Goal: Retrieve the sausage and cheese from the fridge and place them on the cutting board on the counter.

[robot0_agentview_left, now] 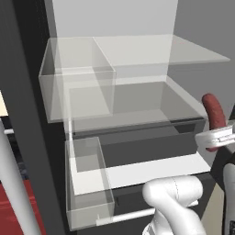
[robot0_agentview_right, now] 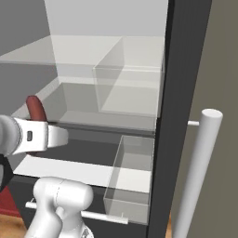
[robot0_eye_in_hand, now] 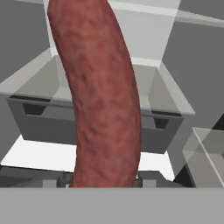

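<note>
My gripper [robot0_agentview_left: 215, 139] is shut on the dark red sausage [robot0_agentview_left: 214, 111], which stands upright out of the hand in front of the open fridge [robot0_agentview_left: 27, 114]. From the right base view the sausage [robot0_agentview_right: 35, 108] pokes up above the white hand of the gripper [robot0_agentview_right: 37, 133], at the left, level with the grey drawer. In the hand view the sausage [robot0_eye_in_hand: 101, 96] rises close up from between the fingertips of the gripper [robot0_eye_in_hand: 105, 179]. The cheese and the cutting board are out of view.
Inside the fridge are clear shelves [robot0_agentview_left: 137, 50], clear bins [robot0_agentview_left: 78, 92] [robot0_agentview_right: 130, 172] and a grey drawer [robot0_agentview_left: 137, 124]. A long white bar handle [robot0_agentview_right: 197, 176] stands on the fridge door at the right. Dark red cabinet fronts [robot0_agentview_left: 25, 211] show low down.
</note>
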Robot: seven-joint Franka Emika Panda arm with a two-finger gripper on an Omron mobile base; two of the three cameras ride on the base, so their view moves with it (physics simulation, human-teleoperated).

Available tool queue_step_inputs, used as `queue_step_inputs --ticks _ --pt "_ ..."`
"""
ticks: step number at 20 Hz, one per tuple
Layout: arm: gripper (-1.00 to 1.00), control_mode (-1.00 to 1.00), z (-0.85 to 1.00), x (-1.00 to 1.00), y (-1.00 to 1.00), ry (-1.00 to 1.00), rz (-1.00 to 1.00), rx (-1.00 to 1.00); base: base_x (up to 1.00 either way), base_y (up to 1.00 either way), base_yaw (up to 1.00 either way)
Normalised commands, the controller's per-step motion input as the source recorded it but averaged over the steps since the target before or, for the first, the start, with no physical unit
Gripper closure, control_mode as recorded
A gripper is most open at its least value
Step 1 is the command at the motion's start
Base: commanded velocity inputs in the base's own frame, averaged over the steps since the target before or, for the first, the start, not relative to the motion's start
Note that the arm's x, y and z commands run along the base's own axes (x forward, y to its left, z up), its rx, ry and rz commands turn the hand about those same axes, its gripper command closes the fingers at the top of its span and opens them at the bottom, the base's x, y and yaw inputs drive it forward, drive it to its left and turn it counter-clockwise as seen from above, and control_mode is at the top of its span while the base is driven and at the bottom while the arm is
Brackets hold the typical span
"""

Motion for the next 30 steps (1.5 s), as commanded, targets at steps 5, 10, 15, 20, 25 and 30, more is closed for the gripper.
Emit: queue_step_inputs --ticks 5,10,15,20,25,30 --pt "1.00 1.00 -0.02 0.00 0.00 0.00 0.00 0.00 -0.26 0.00 0.00" --pt "1.00 1.00 0.00 0.00 0.00 0.00 0.00 0.00 -0.99 0.00 -0.01" --pt "1.00 1.00 0.00 0.00 0.00 0.00 0.00 0.00 -1.00 0.01 0.10" --pt "1.00 1.00 0.00 0.00 0.00 0.00 0.00 0.00 -0.96 0.32 0.62" --pt "1.00 1.00 0.00 0.00 0.00 0.00 0.00 0.00 -0.47 0.57 0.98" --pt "1.00 1.00 0.00 0.00 0.00 0.00 0.00 0.00 -0.03 0.52 0.94"
